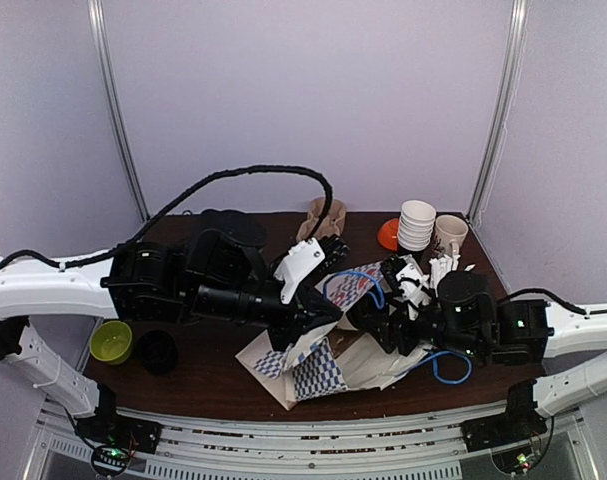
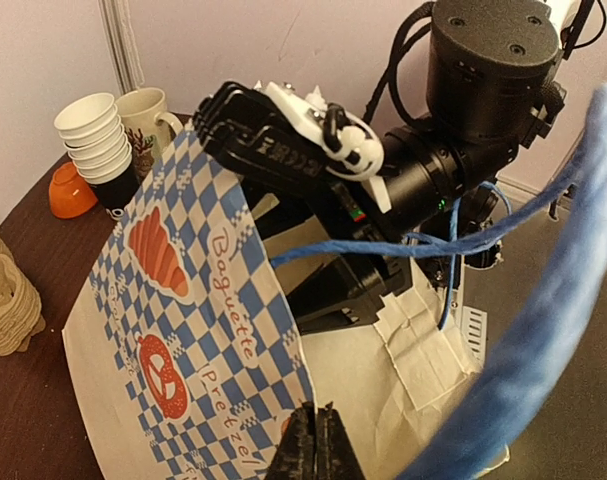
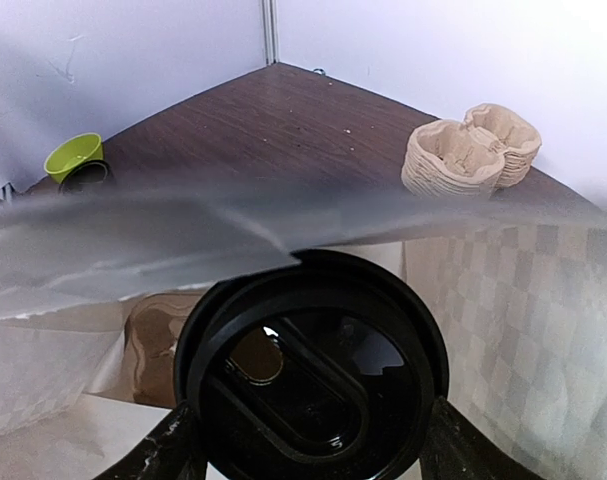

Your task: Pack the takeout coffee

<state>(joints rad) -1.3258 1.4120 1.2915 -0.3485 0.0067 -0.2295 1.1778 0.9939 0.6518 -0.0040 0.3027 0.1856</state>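
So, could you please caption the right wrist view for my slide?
Right tool holds the black-lidded cup at the mouth of the checked paper bag.

Red script "Baguette" and "Pretzel" on the blue-and-white checked bag point(image 2: 183, 330), nothing else legible.

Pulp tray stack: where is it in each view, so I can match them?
Top external: pulp tray stack at the table's far edge, near centre.
Left wrist: stack at the left edge, left of the checked bag.
Right wrist: stack upper right, beyond the bag's rim.
Shared landmark: the checked bag.
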